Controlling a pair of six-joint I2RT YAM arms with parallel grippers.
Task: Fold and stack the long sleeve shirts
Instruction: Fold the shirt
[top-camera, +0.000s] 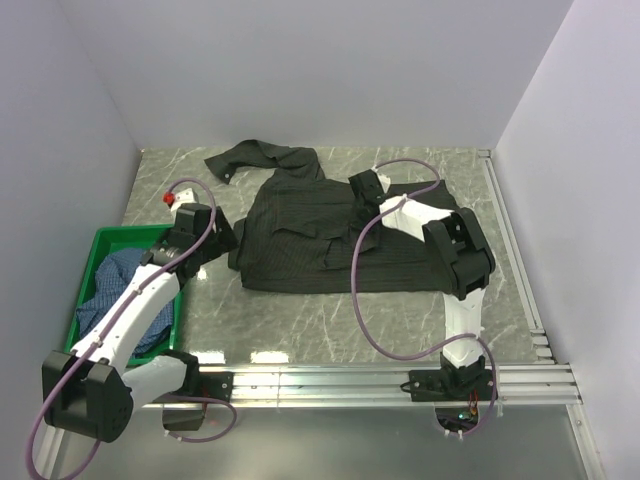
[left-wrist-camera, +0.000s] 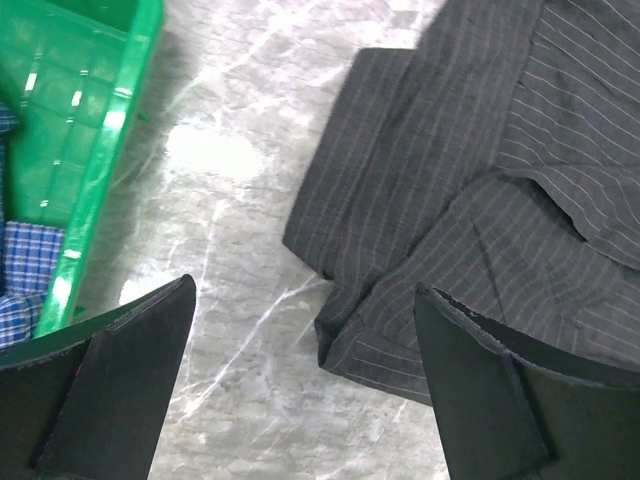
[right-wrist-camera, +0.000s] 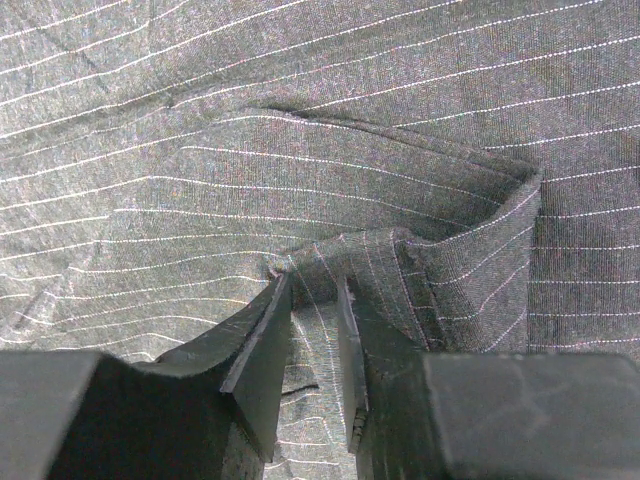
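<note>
The black pinstriped long sleeve shirt (top-camera: 300, 240) lies partly folded on the marble table, one sleeve (top-camera: 262, 158) trailing to the back left. My right gripper (top-camera: 362, 186) rests on its upper right part. In the right wrist view its jaws (right-wrist-camera: 313, 285) stand slightly apart, open, with a raised fold of the striped cloth (right-wrist-camera: 440, 250) bunched at their tips. My left gripper (top-camera: 224, 240) hangs wide open just left of the shirt's lower left corner (left-wrist-camera: 350, 330), holding nothing (left-wrist-camera: 305, 290). The blue checked shirt (top-camera: 115, 280) lies crumpled in the crate.
The green plastic crate (top-camera: 110, 233) stands at the left by the left arm; its rim (left-wrist-camera: 110, 110) is close to the left fingers. Metal rails (top-camera: 520, 260) run along the table's right and front edges. White walls close in the back and sides.
</note>
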